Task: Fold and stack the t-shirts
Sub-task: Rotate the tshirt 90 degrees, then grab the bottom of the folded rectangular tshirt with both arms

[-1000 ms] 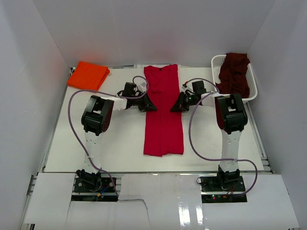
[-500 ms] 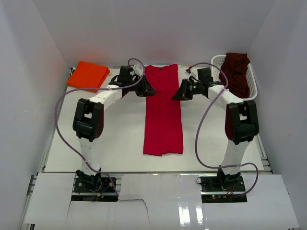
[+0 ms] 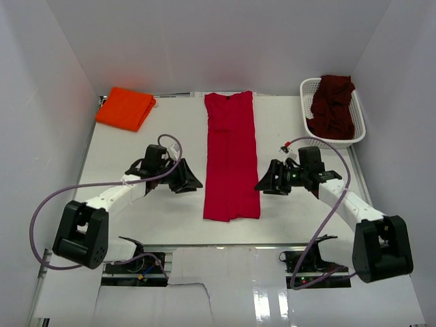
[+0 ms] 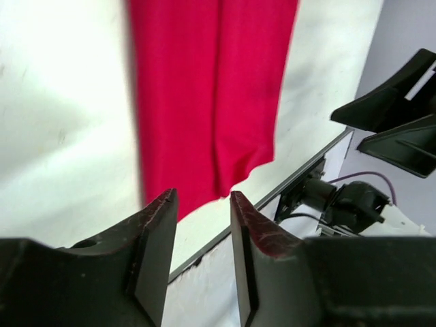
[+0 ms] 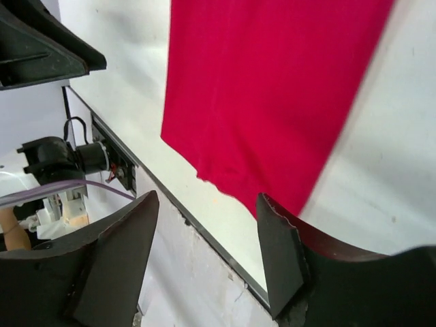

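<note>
- Grippers have dropped from the shirt's far end toward 6 o'clock.
- Both parted and empty, left gripper (image 3: 193,182) and right gripper (image 3: 262,185) flank red shirt (image 3: 231,157), a centred strip, at 9 and 3.
- Likely next: folding its near end toward 12.

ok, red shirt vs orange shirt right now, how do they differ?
Fold: the red t-shirt is a long narrow strip, sides folded in; the orange t-shirt is a compact folded rectangle.
Place: red lies mid-way across the table, between the left gripper and right gripper; orange sits at the far left corner, away from both.
Angle: red runs straight near to far; orange is skewed.
Shared: both lie flat, neither gripped.
</note>
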You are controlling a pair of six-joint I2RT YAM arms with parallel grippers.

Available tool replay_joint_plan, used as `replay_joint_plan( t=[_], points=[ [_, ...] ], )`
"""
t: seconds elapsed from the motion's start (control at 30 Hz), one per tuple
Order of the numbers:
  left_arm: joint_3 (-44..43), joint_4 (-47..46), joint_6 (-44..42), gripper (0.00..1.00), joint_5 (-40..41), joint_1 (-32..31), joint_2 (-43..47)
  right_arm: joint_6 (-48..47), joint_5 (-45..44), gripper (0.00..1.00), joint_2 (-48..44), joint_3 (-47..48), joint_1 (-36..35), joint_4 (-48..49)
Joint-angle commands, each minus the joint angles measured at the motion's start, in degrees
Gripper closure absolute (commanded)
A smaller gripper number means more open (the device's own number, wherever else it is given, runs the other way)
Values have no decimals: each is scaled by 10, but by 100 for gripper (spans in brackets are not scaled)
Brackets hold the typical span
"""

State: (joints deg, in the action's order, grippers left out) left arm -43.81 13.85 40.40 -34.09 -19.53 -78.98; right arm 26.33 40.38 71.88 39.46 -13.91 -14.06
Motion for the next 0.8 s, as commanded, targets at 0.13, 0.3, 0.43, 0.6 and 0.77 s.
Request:
replay_joint_plan(
  t=[0.13, 0.3, 0.43, 0.6, 0.77],
  points=[
    [126, 3, 29, 49, 21, -5, 153, 18, -19, 30, -117, -126, -1, -16],
    [176, -4, 42, 49, 8, -6, 171, 50, 4, 32, -150, -213, -1, 25],
    [213, -21, 44, 49, 11, -6, 170, 59, 5, 34, -160, -269, -1, 42],
    [267, -72, 55, 43, 18, -6, 142, 73, -3, 34, -155, -287, -2, 69],
    [304, -158, 84, 35, 16, -6, 106, 89, -22, 34, -137, -286, -2, 105]
  ],
)
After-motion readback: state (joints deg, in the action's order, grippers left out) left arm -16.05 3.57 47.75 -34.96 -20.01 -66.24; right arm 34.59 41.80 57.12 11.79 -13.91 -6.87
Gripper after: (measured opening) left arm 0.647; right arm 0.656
